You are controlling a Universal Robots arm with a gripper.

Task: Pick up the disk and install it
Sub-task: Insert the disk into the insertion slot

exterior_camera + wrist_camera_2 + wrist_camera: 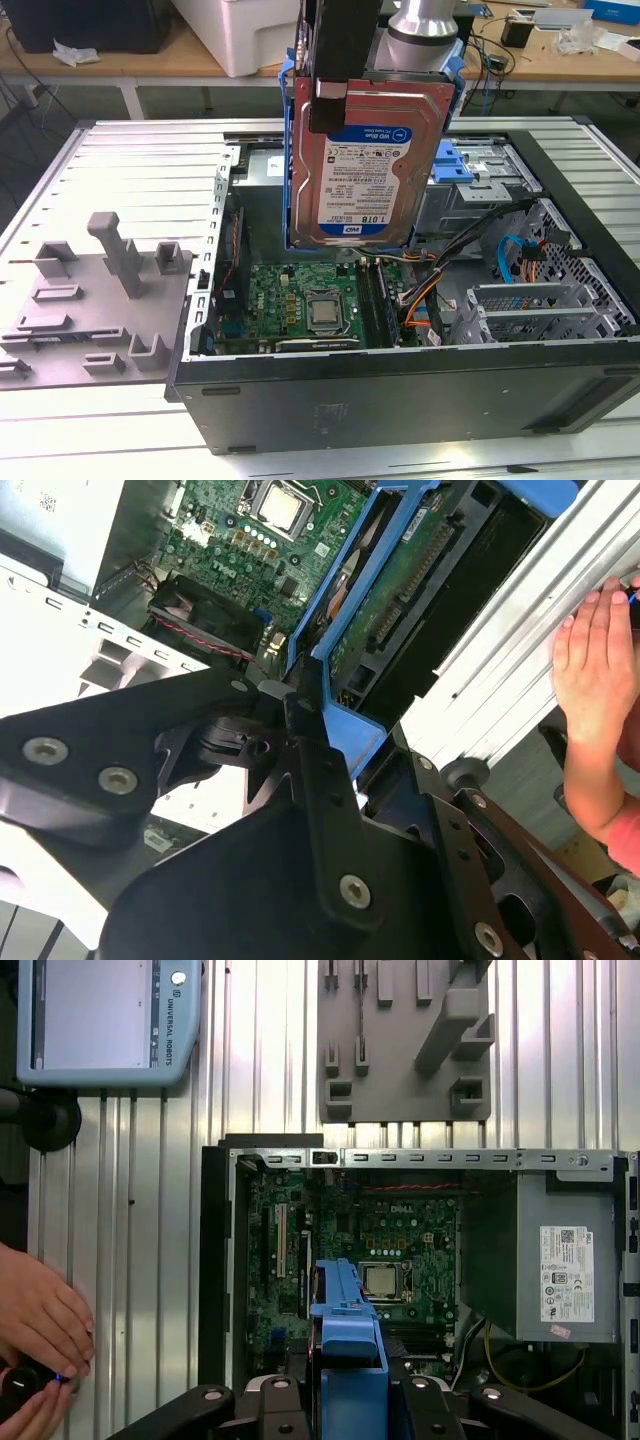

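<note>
The open computer case (400,395) is lying on its side across the lower half of the exterior view, with its motherboard (300,300) facing up. In the upper centre the disk (365,170) is hanging upright in its blue carrier bracket (291,150), label toward the camera and clear of the board. The gripper (335,105) is clamping it from the top, jaws closed across its flat faces. I am judging it stiff, dense and shock-sensitive. The thin bracket is looking flexible, so the metal body is offering the surer hold. A person's hand (40,1320) is resting near the case.
</note>
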